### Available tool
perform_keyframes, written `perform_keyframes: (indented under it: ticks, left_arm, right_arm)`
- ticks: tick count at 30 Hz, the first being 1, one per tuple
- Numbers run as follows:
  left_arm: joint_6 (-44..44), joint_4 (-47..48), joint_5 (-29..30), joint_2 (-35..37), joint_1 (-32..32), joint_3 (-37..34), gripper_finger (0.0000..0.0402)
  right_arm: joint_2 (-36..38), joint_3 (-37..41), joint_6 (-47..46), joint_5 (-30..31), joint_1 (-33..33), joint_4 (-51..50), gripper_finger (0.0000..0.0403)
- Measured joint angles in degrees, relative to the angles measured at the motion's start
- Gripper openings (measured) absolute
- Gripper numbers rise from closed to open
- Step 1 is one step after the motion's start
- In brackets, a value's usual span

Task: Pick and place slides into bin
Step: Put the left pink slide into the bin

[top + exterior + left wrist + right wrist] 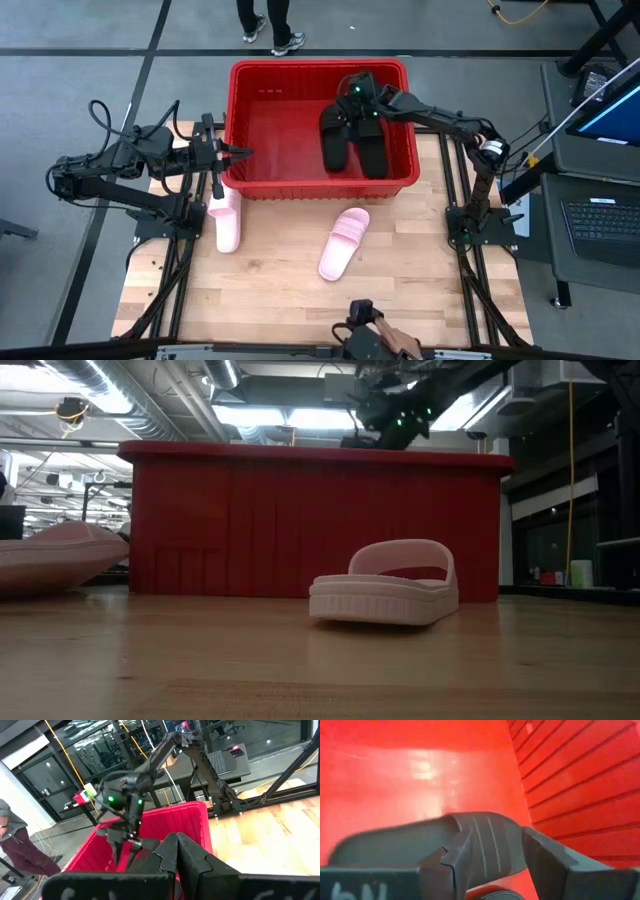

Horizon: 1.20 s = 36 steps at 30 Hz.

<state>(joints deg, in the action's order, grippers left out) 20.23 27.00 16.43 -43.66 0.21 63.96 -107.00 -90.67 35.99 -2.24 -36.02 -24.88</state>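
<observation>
Grey floor surrounded the pale wooden table (270, 290) in the high view, where the red bin (240, 120) held two black slides (352, 140) side by side under the right gripper (352, 100), whose fingers stood apart with one slide's ribbed strap between them, while the left gripper (243, 154), fingers together and empty, waited at the bin's left wall. Two pink slides remained on the table: one (227, 222) near the left arm's base, the other (344, 242) just before the bin. Across the low view, that nearer pink slide (385, 585) sat upright on its sole, looking light, soft and slightly flexible; its arched strap seemed the natural place to pinch. From the left wrist view, the right gripper (126, 851) hung inside the bin. Through the right wrist view, a black slide (427, 845) lay on the red floor, its strap between the parted fingers (547, 855), seemingly not clamped.
</observation>
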Motion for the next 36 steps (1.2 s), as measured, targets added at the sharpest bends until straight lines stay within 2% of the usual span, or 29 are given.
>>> perform_keyframes:
  ticks: [3, 8, 9, 17, 25, 31, 36]
  left_arm:
    - [0.0, 0.0, 0.0, 0.0, 0.0, 0.0, 0.0001]
    - [0.0, 0.2, 0.0, 0.0, 0.0, 0.0, 0.0001]
    - [0.0, 0.2, 0.0, 0.0, 0.0, 0.0, 0.0001]
    - [0.0, 1.5, 0.0, 0.0, 0.0, 0.0, 0.0001]
    - [0.0, 4.9, 0.0, -0.4, 0.0, 0.0, 0.0001]
    - [0.0, 5.0, 0.0, -0.5, 0.0, 0.0, 0.0001]
    - [0.0, 6.6, 0.0, -0.5, 0.0, 0.0, 0.0001]
  right_arm:
    - [0.0, -4.6, -1.1, 0.2, 1.3, -5.0, 0.0139]
    - [0.0, -13.3, -1.1, 1.7, 3.2, -15.0, 0.0026]
    - [0.0, -14.9, -1.1, 1.7, 3.5, -16.7, 0.0014]
    - [0.4, -24.4, -5.6, 2.0, 4.8, -27.3, 0.0004]
    - [4.9, -24.3, -13.7, 3.8, 10.6, -29.4, 0.0002]
    - [5.0, -24.2, -18.4, 9.3, 17.5, -30.7, 0.0002]
    - [5.1, -24.1, -24.2, 9.8, 20.7, -30.9, 0.0001]
